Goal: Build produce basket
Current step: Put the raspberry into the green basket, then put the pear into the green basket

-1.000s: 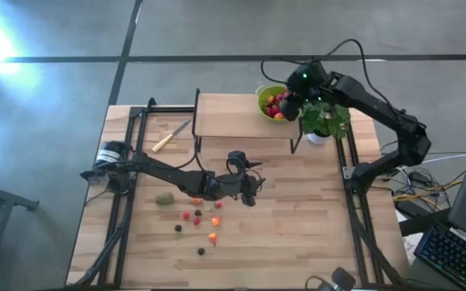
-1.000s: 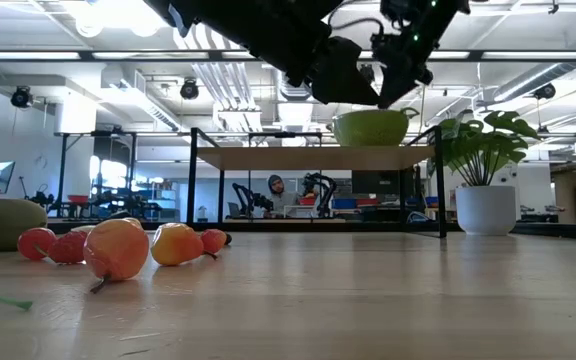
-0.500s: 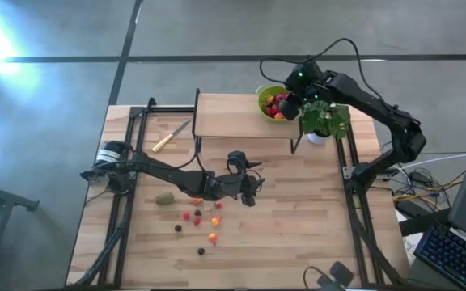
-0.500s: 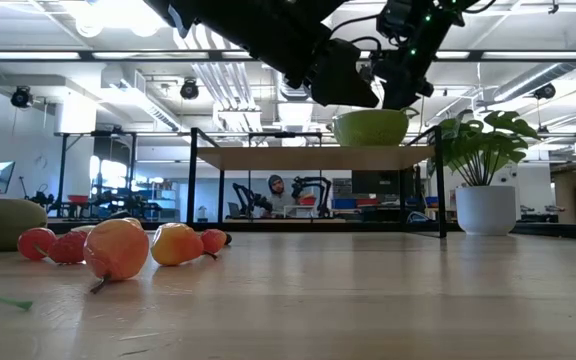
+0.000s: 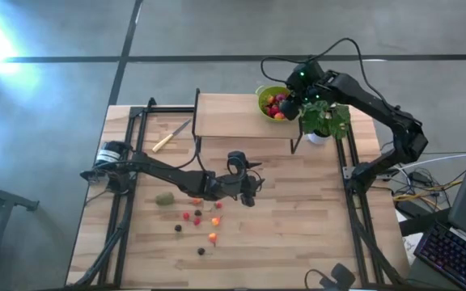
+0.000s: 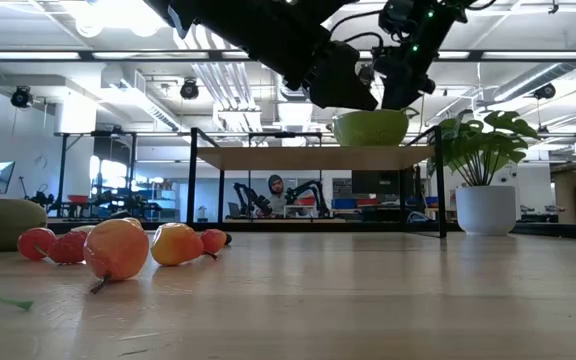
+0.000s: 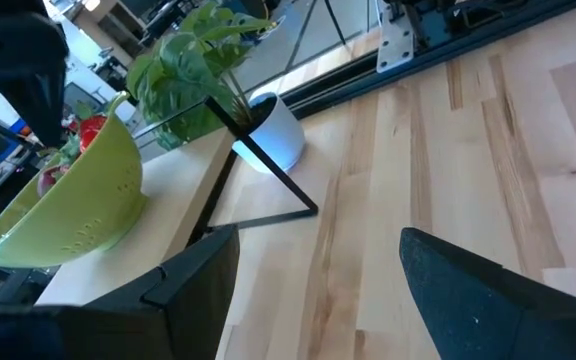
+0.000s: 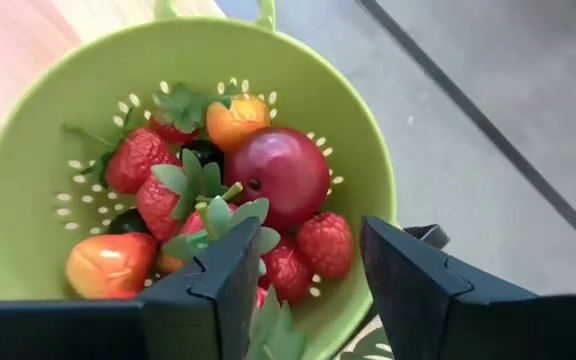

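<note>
I see the produce basket [image 5: 272,103] on the raised shelf's [image 5: 233,115] far right corner, fruit inside, the potted plant [image 5: 322,121] just right of it. The knife [image 5: 171,136] lies left of the shelf. Loose berries [image 5: 199,223] and the kiwi [image 5: 165,198] lie nearer, left of centre.

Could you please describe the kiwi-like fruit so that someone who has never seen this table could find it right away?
Start at the pale wooden table and find the scatter of small red, orange and dark berries on its open front area. Just to their left lies the brownish-green oval fruit, apart from them. It is clearly larger than any berry and the only dull green piece there.
</note>
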Controlling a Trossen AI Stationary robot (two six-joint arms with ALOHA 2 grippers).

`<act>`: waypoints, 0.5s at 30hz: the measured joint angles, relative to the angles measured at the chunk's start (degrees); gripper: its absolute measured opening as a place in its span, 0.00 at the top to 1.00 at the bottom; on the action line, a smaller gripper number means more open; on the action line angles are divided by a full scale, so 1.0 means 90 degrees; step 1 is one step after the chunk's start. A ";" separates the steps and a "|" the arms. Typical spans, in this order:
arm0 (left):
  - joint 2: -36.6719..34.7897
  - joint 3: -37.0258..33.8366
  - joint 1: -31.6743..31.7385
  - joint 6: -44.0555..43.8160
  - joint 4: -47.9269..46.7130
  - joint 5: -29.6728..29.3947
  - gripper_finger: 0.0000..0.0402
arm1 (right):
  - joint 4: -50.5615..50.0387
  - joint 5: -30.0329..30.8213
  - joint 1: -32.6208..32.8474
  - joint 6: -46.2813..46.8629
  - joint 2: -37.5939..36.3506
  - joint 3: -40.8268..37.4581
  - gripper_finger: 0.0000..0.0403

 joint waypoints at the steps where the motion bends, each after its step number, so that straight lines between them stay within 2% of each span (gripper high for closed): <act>1: 0.0000 0.0000 0.0000 0.0000 -0.0008 -0.0002 0.30 | -0.0004 0.0001 0.0025 -0.0004 -0.0065 0.0006 0.57; 8: 0.0002 0.0000 0.0002 0.0002 -0.0261 -0.0001 0.30 | 0.0001 0.0002 0.0476 0.0028 -0.0757 0.0052 0.56; 15: 0.0002 0.0000 -0.0039 -0.0081 -0.0826 0.0006 0.30 | -0.0013 0.0003 0.1548 0.0348 -0.1588 -0.0390 0.63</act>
